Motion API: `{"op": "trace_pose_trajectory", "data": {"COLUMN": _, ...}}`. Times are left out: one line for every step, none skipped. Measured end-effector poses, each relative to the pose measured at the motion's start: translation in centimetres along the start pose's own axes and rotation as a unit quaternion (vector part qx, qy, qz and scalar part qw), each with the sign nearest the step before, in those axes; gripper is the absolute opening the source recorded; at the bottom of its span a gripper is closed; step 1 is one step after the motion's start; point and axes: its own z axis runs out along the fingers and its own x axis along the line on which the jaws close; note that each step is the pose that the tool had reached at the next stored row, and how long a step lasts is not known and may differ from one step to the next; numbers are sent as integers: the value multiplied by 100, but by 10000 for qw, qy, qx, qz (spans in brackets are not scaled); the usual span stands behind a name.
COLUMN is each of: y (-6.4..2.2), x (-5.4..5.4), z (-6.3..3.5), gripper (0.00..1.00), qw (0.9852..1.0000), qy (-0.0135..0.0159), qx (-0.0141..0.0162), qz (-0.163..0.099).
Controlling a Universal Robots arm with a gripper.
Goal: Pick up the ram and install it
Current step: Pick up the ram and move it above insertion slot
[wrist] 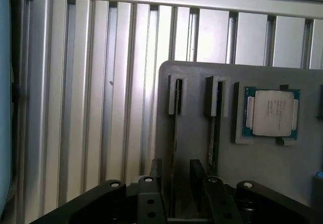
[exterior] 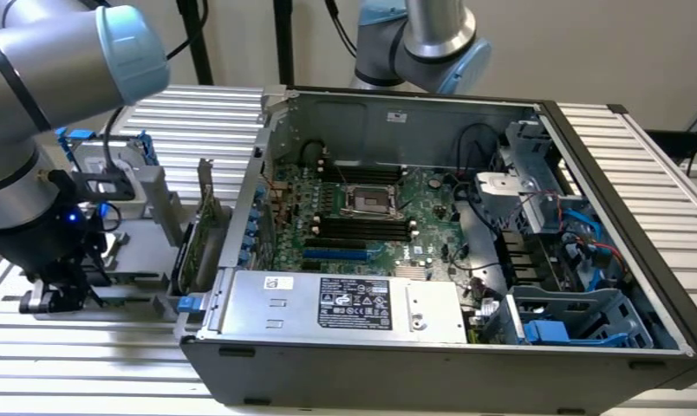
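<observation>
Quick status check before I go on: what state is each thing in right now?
gripper: open, holding nothing.
ram: standing on edge in a slot of the gray holder, not gripped.
processor chip: lying flat in its holder recess.
computer case: open, lying on its side.
motherboard slots: look empty.

- Open dark grey steel computer case [exterior: 441,368]: bare pale grey inside.
- Flat green motherboard [exterior: 424,204]: crossed by long black slots [exterior: 361,227] and one blue slot [exterior: 339,255].
- Boxy silver metal power supply [exterior: 268,308]: carries a black-and-white printed label [exterior: 355,305].
- Ribbed silver aluminium table [exterior: 82,360]: striped lengthwise with dark grooves.
- Silver-grey robot arm [exterior: 25,113]: pale blue joint cap.
- Matt grey moulded plastic holder [wrist: 262,168]: plain, no markings.
- Small square silver processor chip [wrist: 272,113]: green border.
- Black metal gripper [wrist: 176,173]: uniform black, small pale screw holes.
</observation>
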Motion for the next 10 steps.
{"op": "trace_pose_trajectory", "data": {"y": -1, "x": 1, "z": 13, "gripper": 36, "qw": 10000, "qy": -3, "qx": 0, "qz": 4}}
{"op": "trace_pose_trajectory", "data": {"y": -3, "x": 2, "z": 26, "gripper": 36, "qw": 10000, "qy": -6, "qx": -1, "qz": 12}}
{"op": "trace_pose_trajectory", "data": {"y": -5, "x": 3, "z": 40, "gripper": 36, "qw": 10000, "qy": -8, "qx": -2, "qz": 27}}
{"op": "trace_pose_trajectory", "data": {"y": -8, "x": 4, "z": 53, "gripper": 36, "qw": 10000, "qy": -11, "qx": -3, "qz": 42}}
{"op": "trace_pose_trajectory", "data": {"y": -10, "x": 4, "z": 65, "gripper": 36, "qw": 10000, "qy": -13, "qx": -5, "qz": 57}}
{"op": "trace_pose_trajectory", "data": {"y": -12, "x": 5, "z": 77, "gripper": 36, "qw": 10000, "qy": -15, "qx": -7, "qz": 71}}
{"op": "trace_pose_trajectory", "data": {"y": -12, "x": 5, "z": 87, "gripper": 36, "qw": 10000, "qy": -16, "qx": -9, "qz": 87}}
{"op": "trace_pose_trajectory", "data": {"y": -13, "x": 6, "z": 96, "gripper": 36, "qw": 9999, "qy": -18, "qx": -15, "qz": 107}}
{"op": "trace_pose_trajectory", "data": {"y": -13, "x": 6, "z": 103, "gripper": 36, "qw": 9999, "qy": -19, "qx": -25, "qz": 125}}
{"op": "trace_pose_trajectory", "data": {"y": -13, "x": 7, "z": 109, "gripper": 36, "qw": 9999, "qy": -19, "qx": -32, "qz": 137}}
